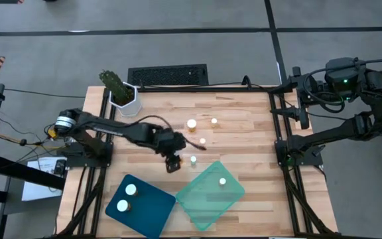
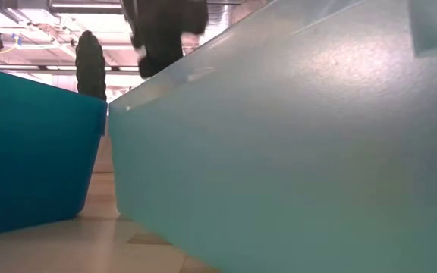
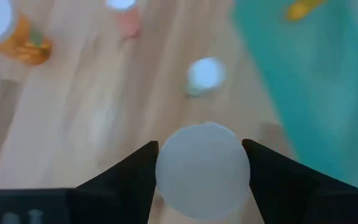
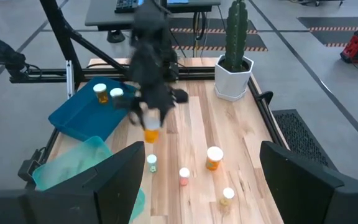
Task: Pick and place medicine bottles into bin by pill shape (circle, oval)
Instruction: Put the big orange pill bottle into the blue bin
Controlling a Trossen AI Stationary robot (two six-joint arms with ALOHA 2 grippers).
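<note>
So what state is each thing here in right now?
left claw: closed on the held bottle
held bottle: upright, capped
right claw: open, empty
blue tray: holds two bottles
green tray: holds one bottle
loose bottles: four, standing, capped

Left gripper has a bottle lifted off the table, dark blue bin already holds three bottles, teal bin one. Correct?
Not quite. The dark blue bin holds two bottles, not three; the high view shows two white caps in it. The rest stands: the left gripper holds a medicine bottle above the table in the right wrist view, and the teal bin holds one bottle.
</note>
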